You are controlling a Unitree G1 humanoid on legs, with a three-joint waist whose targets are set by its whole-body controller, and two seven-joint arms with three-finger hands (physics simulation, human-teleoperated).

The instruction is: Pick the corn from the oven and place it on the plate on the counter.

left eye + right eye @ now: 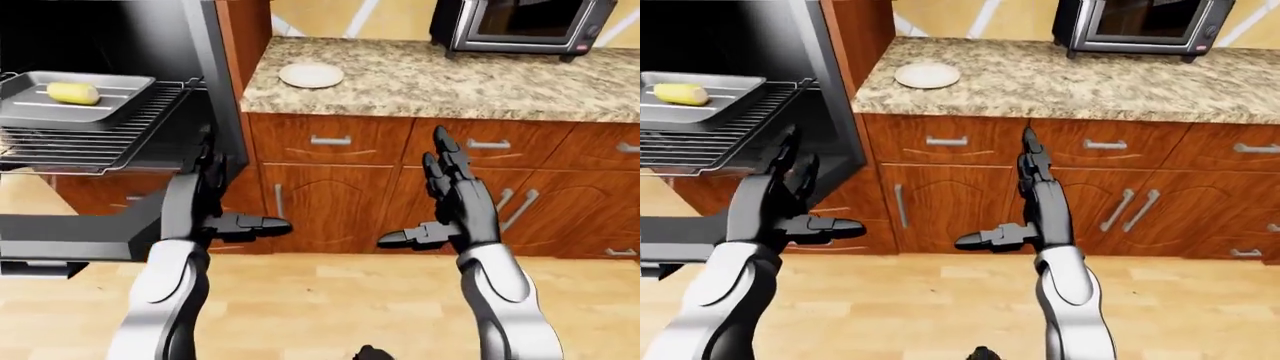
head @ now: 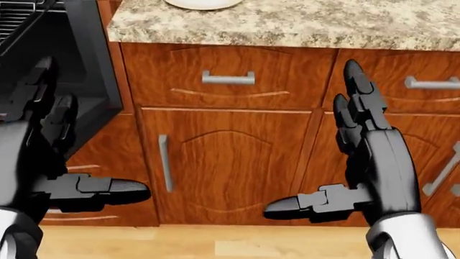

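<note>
The corn (image 1: 73,92) is seen lying on a grey baking tray (image 1: 120,101) at about ten o'clock in the left-eye view. The tray is carried by a wire rack (image 1: 110,146) drawn part-way out of the open oven (image 1: 205,90), so that the corn is brought within reach from above. The oven door (image 1: 60,236) is dropped flat below the rack, at about eight o'clock.

The plate (image 1: 311,74) is set near the left end of the granite surface (image 1: 450,82), at about twelve o'clock, just beside the oven wall; only a short carry would be asked from tray to plate. It is bare. A microwave (image 1: 520,26) is stood at one o'clock, well apart from the plate.

Both hands are held up before the cabinet doors (image 2: 226,162), palms turned inward. On the left hand (image 1: 205,202) the fingers are spread straight and the thumb is stuck out sideways; nothing is held. The right hand (image 1: 455,206) is kept likewise open and empty. Neither hand is touching the rack or the corn.

The reach is judged not yet begun. The left hand is placed nearer the rack, below its right edge, and is therefore the likelier one for the pick.
</note>
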